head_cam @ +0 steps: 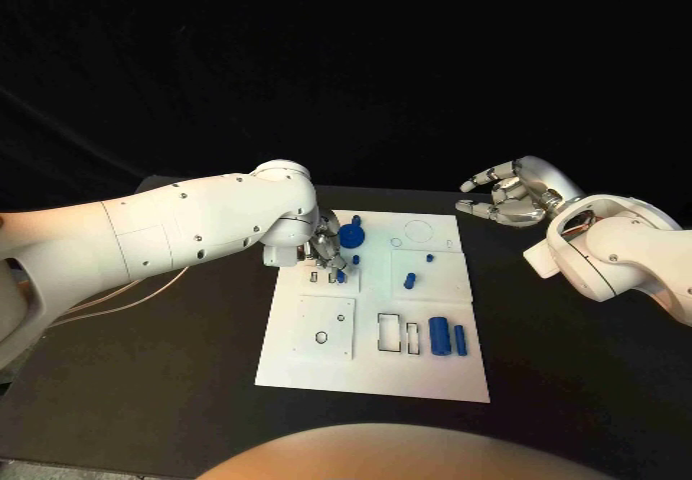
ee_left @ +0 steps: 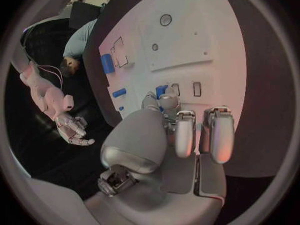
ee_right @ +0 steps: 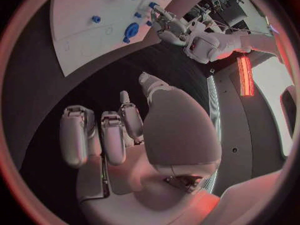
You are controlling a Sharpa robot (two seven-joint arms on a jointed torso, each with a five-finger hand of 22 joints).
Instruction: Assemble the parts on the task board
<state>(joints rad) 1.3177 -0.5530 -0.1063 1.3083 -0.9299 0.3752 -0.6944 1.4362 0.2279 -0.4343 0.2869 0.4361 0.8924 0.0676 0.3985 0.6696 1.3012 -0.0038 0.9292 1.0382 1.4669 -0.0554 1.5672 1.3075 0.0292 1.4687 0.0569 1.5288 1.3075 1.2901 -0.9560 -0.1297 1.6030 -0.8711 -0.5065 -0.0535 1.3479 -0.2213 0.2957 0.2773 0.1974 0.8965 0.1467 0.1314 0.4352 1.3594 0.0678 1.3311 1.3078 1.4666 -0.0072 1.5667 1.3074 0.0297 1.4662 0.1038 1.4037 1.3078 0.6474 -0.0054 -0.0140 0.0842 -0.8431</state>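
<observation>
Nearest to the robot, the white task board (head_cam: 372, 370) lies flat on the black table (head_cam: 577, 380). At its near end two blue bars (head_cam: 447, 338) lie side by side, next to some empty cut-out shapes. I think they wait there so a hand can pick them up and drop them in.

A bit farther up, two small blue parts (head_cam: 414, 274) stand in the middle of the board.

Next to them, the left hand (head_cam: 320, 250) reaches down over the far left part of the board. In its wrist view the fingers (ee_left: 181, 135) are bent close together, and the tips pinch a small blue piece (ee_left: 162, 90) just above the little slots. It looks ready to push that piece in. A round blue part (head_cam: 351, 235) sits right beside the hand.

Farthest away, the right hand (head_cam: 505, 197) hangs off the board's far right corner. Its fingers are loosely curled and apart, and it holds nothing. I guess it is waiting its turn.
</observation>
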